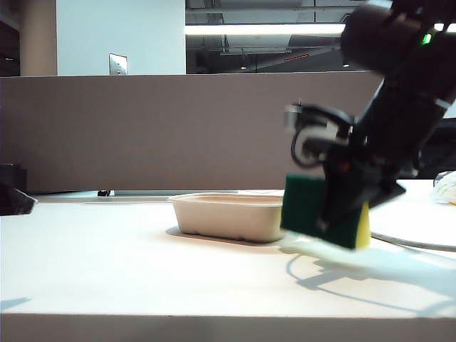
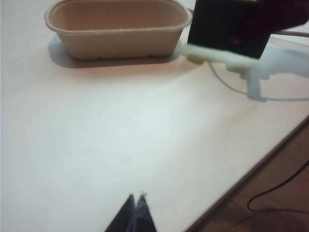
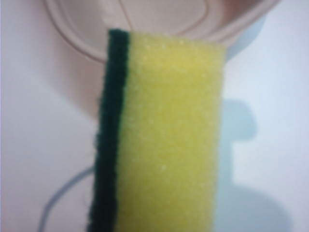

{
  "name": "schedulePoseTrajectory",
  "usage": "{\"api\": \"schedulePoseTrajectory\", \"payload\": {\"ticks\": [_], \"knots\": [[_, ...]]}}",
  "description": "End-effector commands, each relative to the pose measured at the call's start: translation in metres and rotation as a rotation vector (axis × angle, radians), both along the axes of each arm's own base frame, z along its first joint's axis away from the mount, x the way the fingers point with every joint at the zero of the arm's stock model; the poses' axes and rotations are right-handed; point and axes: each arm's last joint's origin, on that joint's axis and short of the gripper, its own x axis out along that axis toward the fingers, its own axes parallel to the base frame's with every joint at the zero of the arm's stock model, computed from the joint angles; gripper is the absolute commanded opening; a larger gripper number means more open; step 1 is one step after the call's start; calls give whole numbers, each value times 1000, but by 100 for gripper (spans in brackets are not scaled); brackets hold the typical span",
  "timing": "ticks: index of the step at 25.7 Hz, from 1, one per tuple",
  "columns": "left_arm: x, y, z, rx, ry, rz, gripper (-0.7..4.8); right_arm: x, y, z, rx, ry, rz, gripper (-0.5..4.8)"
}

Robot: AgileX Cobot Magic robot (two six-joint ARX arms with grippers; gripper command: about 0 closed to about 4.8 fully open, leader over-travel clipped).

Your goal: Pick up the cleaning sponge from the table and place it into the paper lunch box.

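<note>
The sponge [image 1: 308, 205], judged light, soft and compressible, is being gripped across its faces by the clenched right gripper [image 1: 340, 206], just above the table [image 1: 142, 263] beside the box [image 1: 228, 216], while the left gripper [image 2: 136, 212] is hovering closed and empty.

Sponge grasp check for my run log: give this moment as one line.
right pincer: shut on cleaning sponge, lifted beside paper lunch box | box: empty | left pincer: shut, idle over table

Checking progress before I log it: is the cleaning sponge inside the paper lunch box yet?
Out. The right pincer holds the cleaning sponge on edge beside the empty paper lunch box.
</note>
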Motion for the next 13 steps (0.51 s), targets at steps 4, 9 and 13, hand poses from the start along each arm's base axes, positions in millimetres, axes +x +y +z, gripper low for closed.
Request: {"api": "schedulePoseTrajectory", "payload": {"ticks": [4,9,13], "knots": [[0,0,1,-7,-9,-3,-5,-12,-7,56,132,-236,-27,-9],[0,0,1,-6,-9,-3,-5,5,4,92,204,-304,3,-9],[0,0,1,-6,-9,-3,-5,56,36,86,222,-208,67,-9]]}}
